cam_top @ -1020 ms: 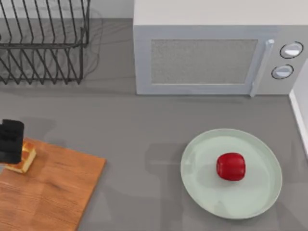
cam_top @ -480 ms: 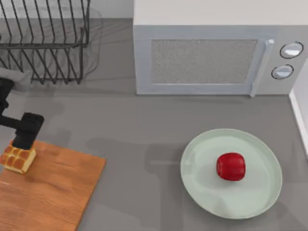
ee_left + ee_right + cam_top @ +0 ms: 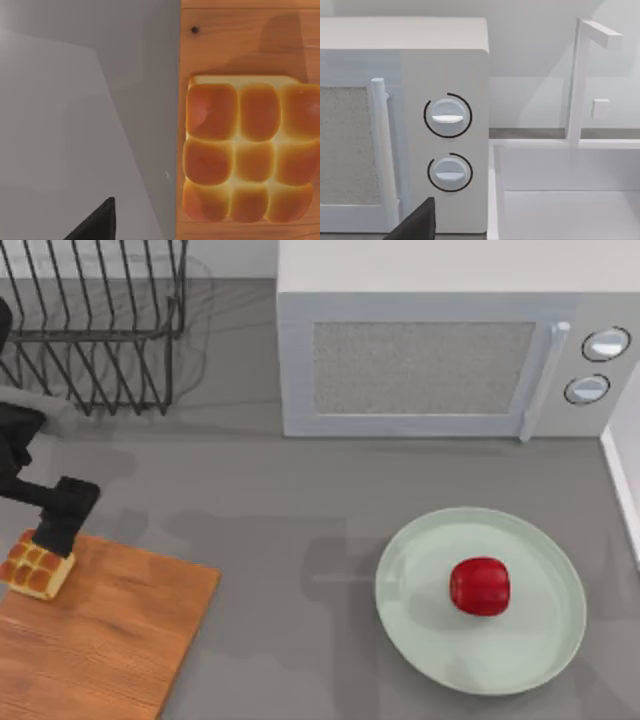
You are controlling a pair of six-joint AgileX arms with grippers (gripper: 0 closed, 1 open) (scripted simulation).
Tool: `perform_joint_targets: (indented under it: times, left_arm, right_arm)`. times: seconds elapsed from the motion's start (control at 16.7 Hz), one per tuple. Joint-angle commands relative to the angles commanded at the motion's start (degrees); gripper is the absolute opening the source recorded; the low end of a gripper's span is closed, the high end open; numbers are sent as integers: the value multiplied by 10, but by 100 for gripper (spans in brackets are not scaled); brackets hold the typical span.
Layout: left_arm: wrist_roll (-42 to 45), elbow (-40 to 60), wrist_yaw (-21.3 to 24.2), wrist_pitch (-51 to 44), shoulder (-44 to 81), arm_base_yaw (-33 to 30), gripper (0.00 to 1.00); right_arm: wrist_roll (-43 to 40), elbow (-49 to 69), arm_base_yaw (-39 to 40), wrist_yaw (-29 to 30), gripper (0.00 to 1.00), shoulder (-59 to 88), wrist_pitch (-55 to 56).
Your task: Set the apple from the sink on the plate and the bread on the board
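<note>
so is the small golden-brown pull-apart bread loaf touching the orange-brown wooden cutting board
Touching. In the left wrist view the golden-brown bread loaf lies flat on the orange-brown wooden cutting board, near its edge, with no gap beneath it.

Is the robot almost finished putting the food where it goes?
Nearly. The apple already sits on the plate. The bread lies on the board, right at its left corner by the edge. The left gripper hangs just above the bread. What looks left is for that arm to pull away.
</note>
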Motion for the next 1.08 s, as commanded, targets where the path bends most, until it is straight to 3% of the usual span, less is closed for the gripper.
perform_joint_targets:
  times: [0.24,0.6,0.9,1.08]
  left_arm:
    - [1,-18,0,24,8,1,100]
    - [2,-88,0,151,60,1,100]
    - [2,-94,0,160,66,1,100]
    - [2,-94,0,160,66,1,77]
  right_arm:
    - [0,0,0,0,100,0,0]
    - [0,0,0,0,100,0,0]
    - [0,0,0,0,100,0,0]
    - [0,0,0,0,100,0,0]
